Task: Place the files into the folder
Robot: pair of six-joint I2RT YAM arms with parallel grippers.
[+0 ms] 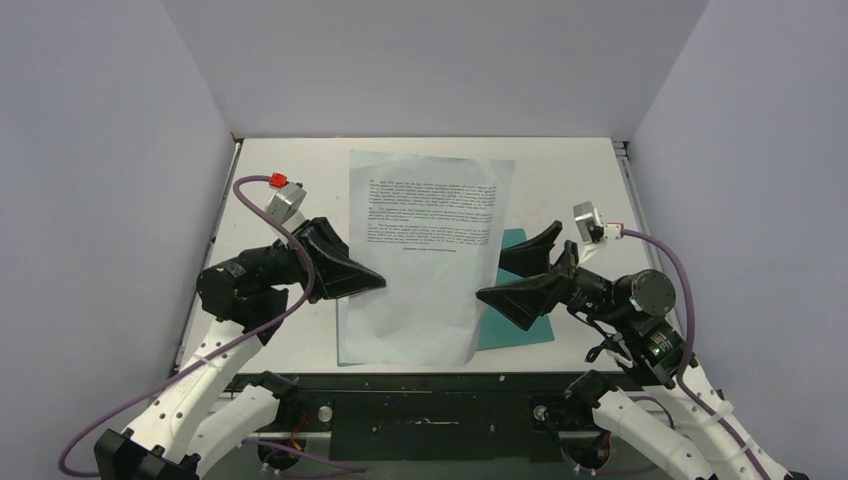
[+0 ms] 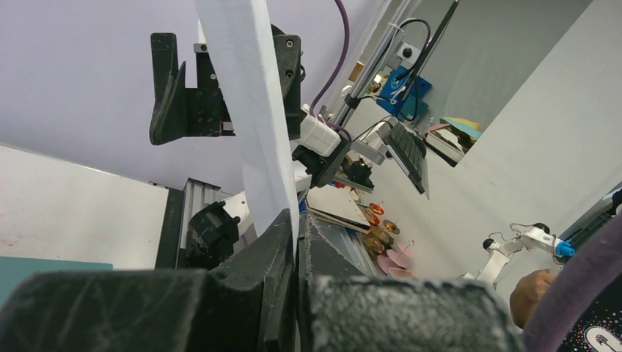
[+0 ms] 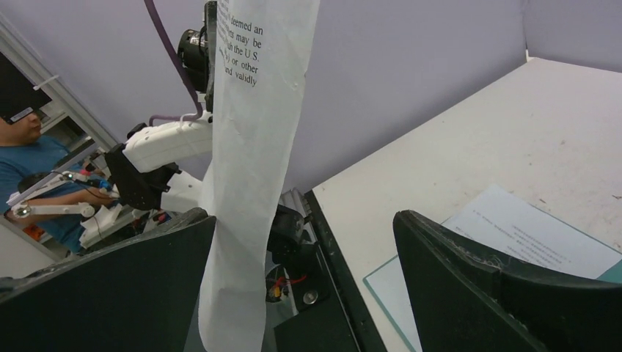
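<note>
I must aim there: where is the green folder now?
In the top view, the folder lies flat at the table's near middle, mostly hidden by the lifted sheet, below the right gripper.

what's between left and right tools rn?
Printed white paper sheet, pinched by the left tool, spans the gap to the open right tool. Clear in top view.

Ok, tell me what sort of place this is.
Probably a robotics lab test booth: a white table boxed in by plain panels, robot arms bolted at its near edge, and outside the panels a person and workshop clutter.
</note>
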